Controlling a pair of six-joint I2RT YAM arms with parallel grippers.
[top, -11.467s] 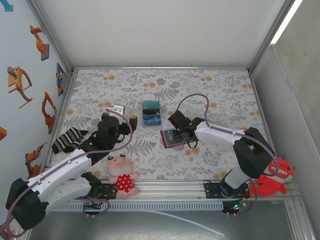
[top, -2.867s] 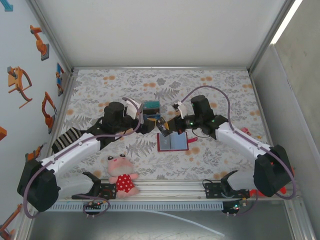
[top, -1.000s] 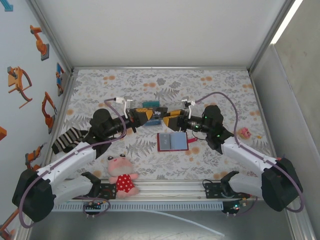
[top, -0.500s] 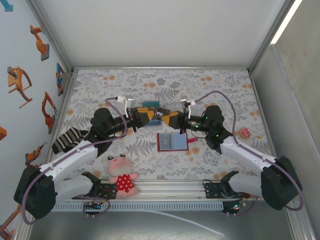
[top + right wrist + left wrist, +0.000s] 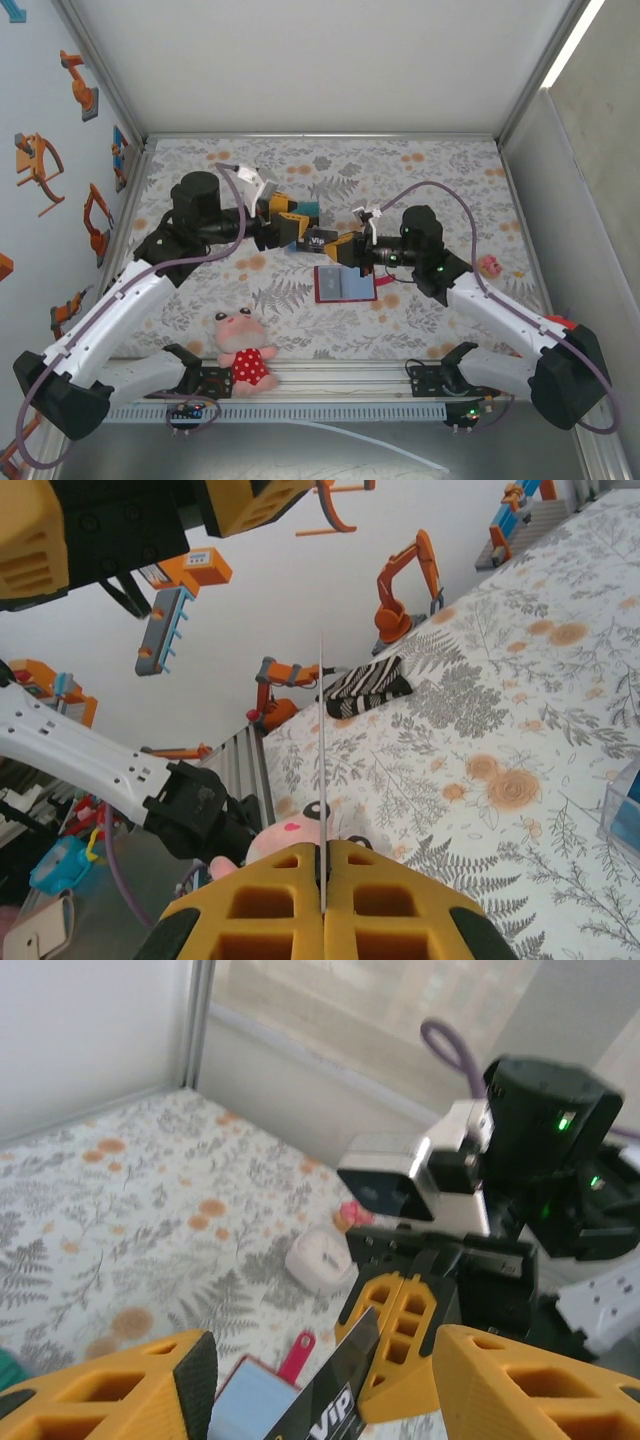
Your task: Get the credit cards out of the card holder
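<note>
I saw the card holder (image 5: 345,284) lying on the bench (image 5: 430,180) at frame centre, one credit card (image 5: 318,241) just above it in frame, the plush toy (image 5: 243,352) lower left.

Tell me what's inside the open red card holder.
One grey credit card shows in the card holder; anything tucked beneath it in the pockets is covered.

Smooth dark card (image 5: 332,1385), matt floral cloth (image 5: 430,170), fuzzy plush toy (image 5: 243,352)
</note>
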